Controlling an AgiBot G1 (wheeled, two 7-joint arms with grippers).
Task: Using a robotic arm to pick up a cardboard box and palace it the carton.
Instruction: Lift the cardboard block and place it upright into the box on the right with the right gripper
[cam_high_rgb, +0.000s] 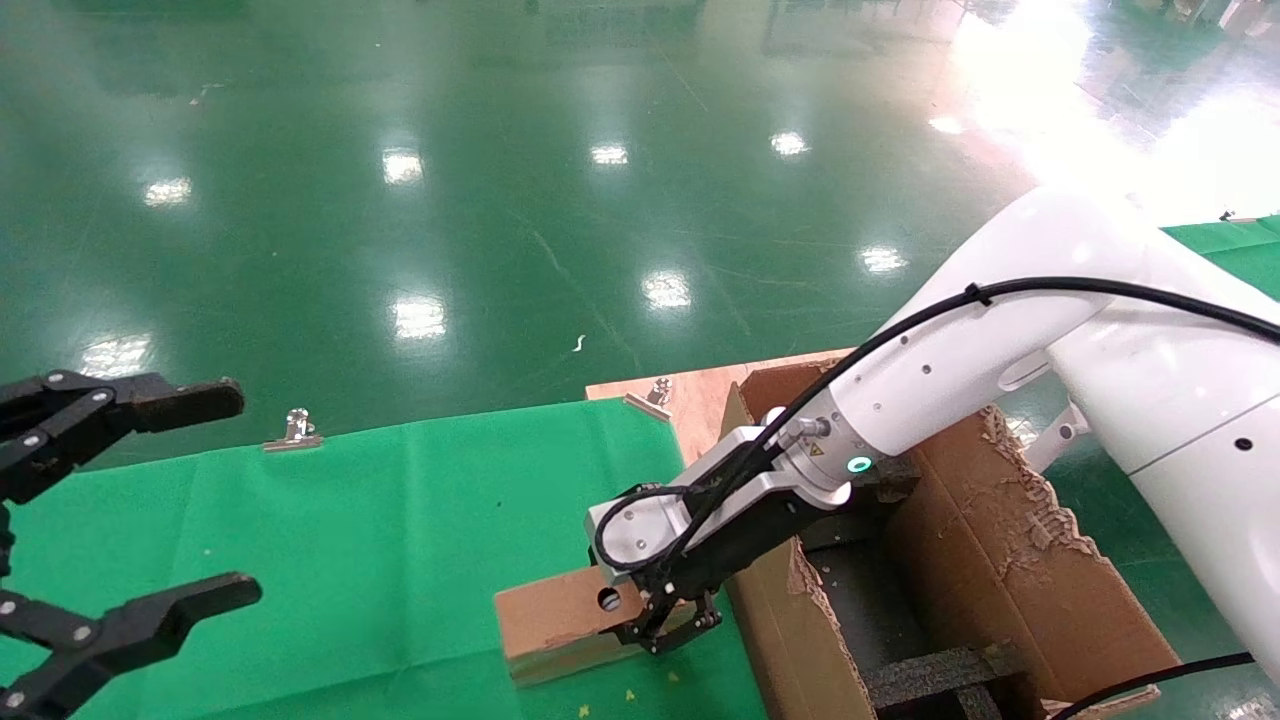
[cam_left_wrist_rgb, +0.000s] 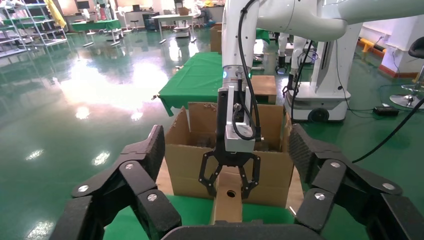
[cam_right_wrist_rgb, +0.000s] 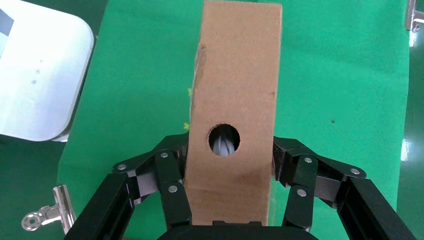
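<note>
The cardboard box (cam_high_rgb: 560, 625) is small, flat and brown with a round hole, and it lies on the green cloth beside the carton. The white robotic arm reaches down to it. My right gripper (cam_high_rgb: 672, 630) is closing on the box's end nearest the carton, its black fingers (cam_right_wrist_rgb: 172, 175) at both long sides of the box (cam_right_wrist_rgb: 235, 85). The left wrist view shows the same gripper at the box (cam_left_wrist_rgb: 227, 202) in front of the carton (cam_left_wrist_rgb: 187, 160). The large carton (cam_high_rgb: 1010, 540) has torn flaps and black foam (cam_high_rgb: 940, 668) inside. My left gripper (cam_high_rgb: 240, 495) hangs open at the far left.
A green cloth (cam_high_rgb: 350, 540) covers the table, held by metal binder clips (cam_high_rgb: 293, 432) (cam_high_rgb: 655, 392). A wooden board (cam_high_rgb: 700, 395) lies under the carton. Glossy green floor lies beyond the table edge. A white machine base (cam_right_wrist_rgb: 40, 75) and another clip (cam_right_wrist_rgb: 50, 215) show in the right wrist view.
</note>
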